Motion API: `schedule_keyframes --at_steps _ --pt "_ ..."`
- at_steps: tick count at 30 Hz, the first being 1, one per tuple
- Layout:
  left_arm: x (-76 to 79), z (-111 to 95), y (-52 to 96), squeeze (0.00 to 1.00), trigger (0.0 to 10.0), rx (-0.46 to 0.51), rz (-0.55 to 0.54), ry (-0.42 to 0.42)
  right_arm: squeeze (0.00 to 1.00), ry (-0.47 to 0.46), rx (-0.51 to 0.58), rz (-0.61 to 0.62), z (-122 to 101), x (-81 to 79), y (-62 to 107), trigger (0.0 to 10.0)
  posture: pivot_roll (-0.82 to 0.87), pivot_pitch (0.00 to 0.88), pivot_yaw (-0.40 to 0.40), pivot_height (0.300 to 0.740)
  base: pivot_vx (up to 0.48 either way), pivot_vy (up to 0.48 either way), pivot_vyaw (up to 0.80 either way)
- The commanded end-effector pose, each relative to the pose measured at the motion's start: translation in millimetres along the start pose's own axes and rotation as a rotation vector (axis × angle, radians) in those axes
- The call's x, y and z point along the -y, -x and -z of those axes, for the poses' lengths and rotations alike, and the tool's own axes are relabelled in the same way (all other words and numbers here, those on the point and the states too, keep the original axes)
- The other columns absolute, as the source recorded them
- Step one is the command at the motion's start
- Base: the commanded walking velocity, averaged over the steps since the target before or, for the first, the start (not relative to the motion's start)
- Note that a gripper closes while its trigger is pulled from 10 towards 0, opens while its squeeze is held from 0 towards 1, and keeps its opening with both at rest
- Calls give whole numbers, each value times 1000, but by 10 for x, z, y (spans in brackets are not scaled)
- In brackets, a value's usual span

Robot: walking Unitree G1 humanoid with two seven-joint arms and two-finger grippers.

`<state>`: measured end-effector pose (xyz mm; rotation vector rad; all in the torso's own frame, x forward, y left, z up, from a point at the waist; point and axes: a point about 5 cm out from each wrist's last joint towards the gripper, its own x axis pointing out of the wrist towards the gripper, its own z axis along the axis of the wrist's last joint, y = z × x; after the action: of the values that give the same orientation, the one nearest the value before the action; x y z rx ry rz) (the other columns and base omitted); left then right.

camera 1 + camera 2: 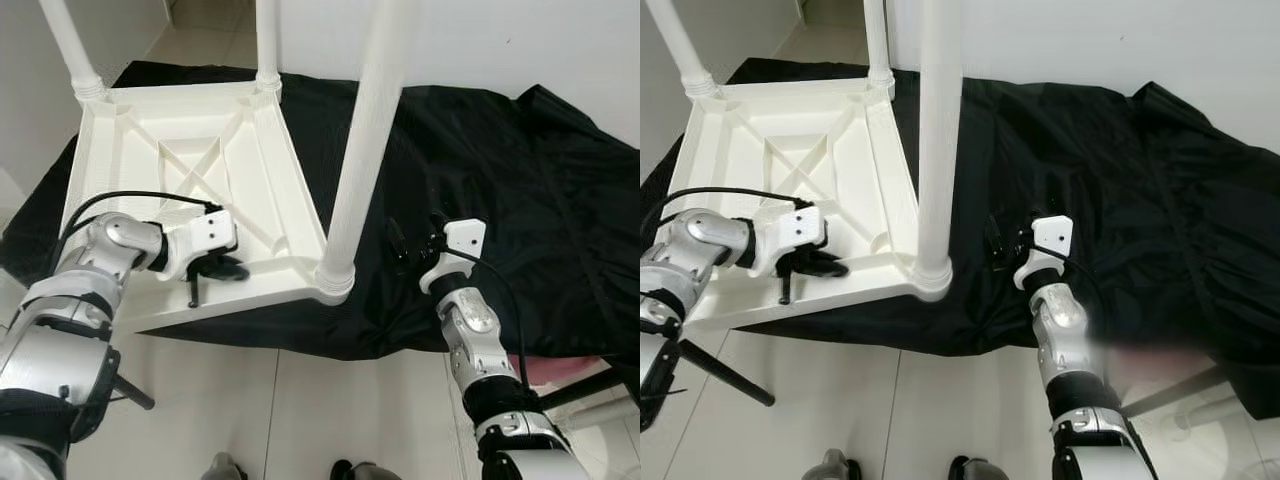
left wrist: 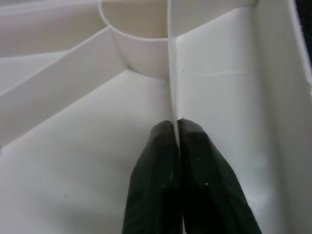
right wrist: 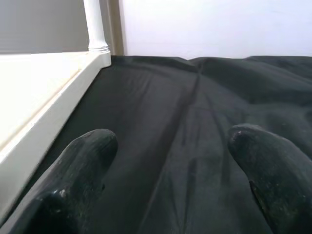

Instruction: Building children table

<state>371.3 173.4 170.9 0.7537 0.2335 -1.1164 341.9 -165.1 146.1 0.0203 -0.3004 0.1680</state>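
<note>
White plastic table (image 1: 190, 170) lies upside-down on a black cloth (image 1: 500, 190), ribbed underside facing up w/ diagonal braces. Three round legs stand up from its corners; the near-corner leg (image 1: 360, 150) is thick and smooth, tops of all three cut off by the frame edge. Fourth corner is hidden behind the robot's left arm.

Left gripper (image 1: 205, 270) sits inside the table's near edge, fingers (image 2: 161, 180) pinched tight on a thin upright rib (image 2: 171, 73). Fingertips look matte black, rounded.

Right gripper (image 1: 415, 240) hovers over the cloth just beside the near-corner leg, fingers (image 3: 83, 165) spread wide, nothing between them. Cloth is wrinkled, slightly shiny; its right side runs out of frame. Pale tiled floor (image 1: 300, 400) below the table's near edge. Something pinkish under the cloth near the right arm, too blurred to tell.
</note>
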Motion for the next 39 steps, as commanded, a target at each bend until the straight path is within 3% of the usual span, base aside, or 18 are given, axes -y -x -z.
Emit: schedule_keyframes --at_steps 1,2,7,11,12,13,16,23,27,33,39 --pt "-77 -35 -43 0 10000 98 -250 66 0 -5 -20 31 38 39 13 10000 60 129 -23 740 0 0 0" --pt "-65 -39 -61 1000 10000 105 -246 74 0 -7 -21 38 39 45 12 10000 60 129 -23 740 0 0 0" --pt "-54 -55 -95 1000 10000 137 -252 113 0 -9 -26 51 45 54 4 10000 66 126 -20 740 0 0 0" --pt "-96 -170 -86 1000 10000 203 -329 72 0 -28 -28 59 51 58 4 10000 68 129 -20 740 0 0 0" --pt "-111 -194 -71 745 10000 226 -328 87 0 -39 -32 61 57 61 7 10000 72 130 -22 740 0 0 0" --pt "-111 -194 -71 745 10000 226 -328 87 0 -39 -32 61 57 61 7 10000 72 130 -22 740 0 0 0" --pt "-173 -262 -6 0 10000 296 -375 155 0 -60 -41 61 70 72 16 10000 73 131 -21 740 0 0 0" --pt "-185 -263 61 0 10000 335 -428 213 0 -54 -29 36 49 77 34 10000 73 134 -22 740 0 0 0" --pt "-147 -215 235 0 10000 394 -587 286 0 -87 -5 -117 -33 63 151 10000 71 139 -28 740 0 0 0" --pt "33 -143 377 0 10000 414 -655 357 0 -98 -39 -237 -107 177 290 10000 66 147 -46 740 0 0 0" --pt "299 -38 483 0 10000 376 -665 400 0 -78 -90 -445 -206 220 437 10000 68 150 -73 740 0 0 0"
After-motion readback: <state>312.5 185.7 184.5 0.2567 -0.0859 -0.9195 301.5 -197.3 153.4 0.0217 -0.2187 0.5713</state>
